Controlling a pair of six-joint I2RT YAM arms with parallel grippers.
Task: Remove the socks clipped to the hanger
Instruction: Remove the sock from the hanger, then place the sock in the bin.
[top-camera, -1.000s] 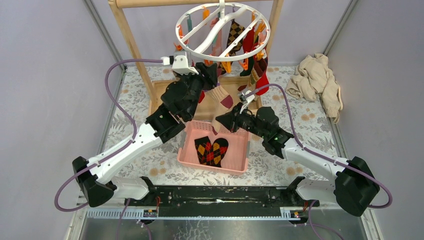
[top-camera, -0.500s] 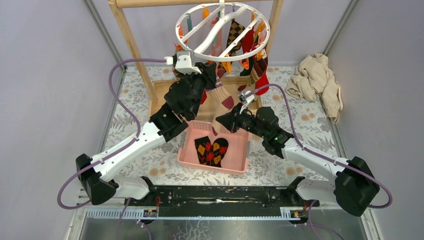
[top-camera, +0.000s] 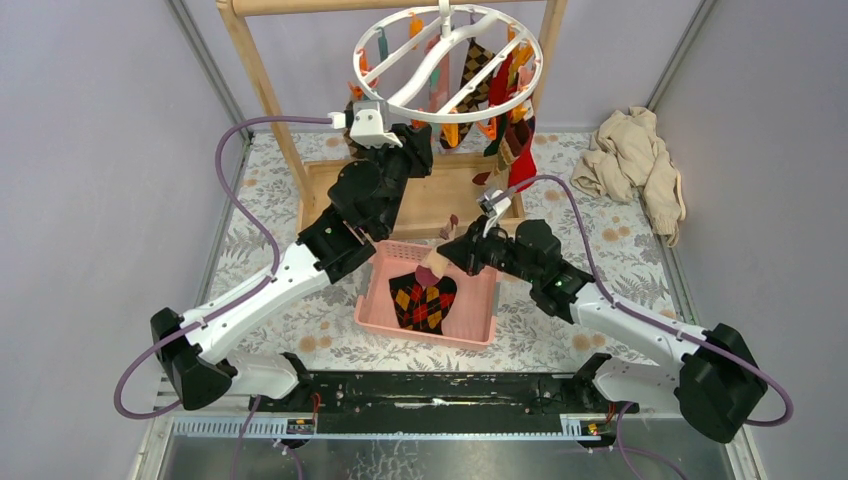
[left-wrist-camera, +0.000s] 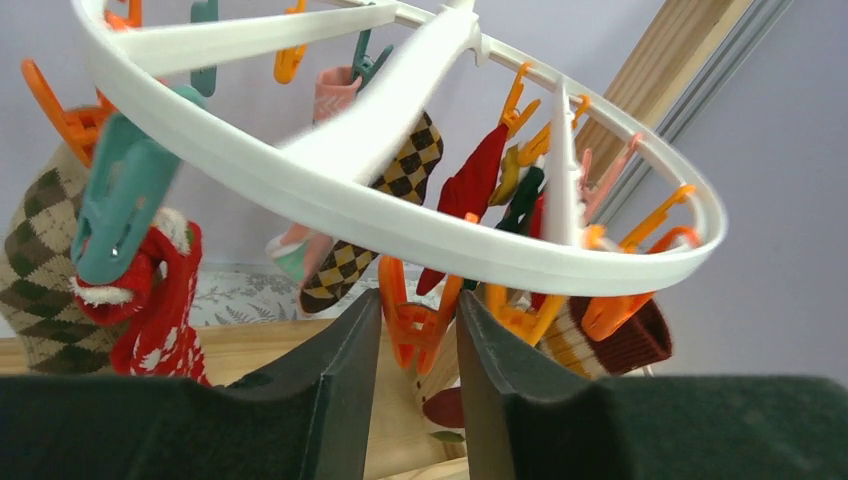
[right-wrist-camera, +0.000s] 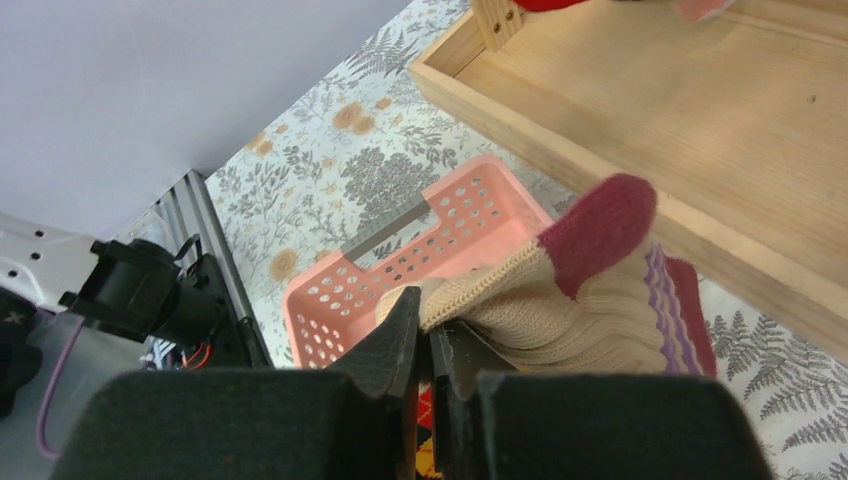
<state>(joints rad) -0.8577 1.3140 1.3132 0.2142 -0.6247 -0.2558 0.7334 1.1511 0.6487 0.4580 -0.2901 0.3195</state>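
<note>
Now the beige sock (right-wrist-camera: 590, 290), clamped in the right claw (right-wrist-camera: 425, 325), has come off the hanger (left-wrist-camera: 330, 190); the left claw (left-wrist-camera: 418, 305) squeezes an orange clip (left-wrist-camera: 392, 300).

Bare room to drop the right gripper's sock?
For the beige sock, pink basket: bare strip right of the argyle pair. Wooden tray: open in the middle. Table left of the cloth heap: free. Crowded under the hanger: socks, left gripper squeezing an orange clip.
</note>
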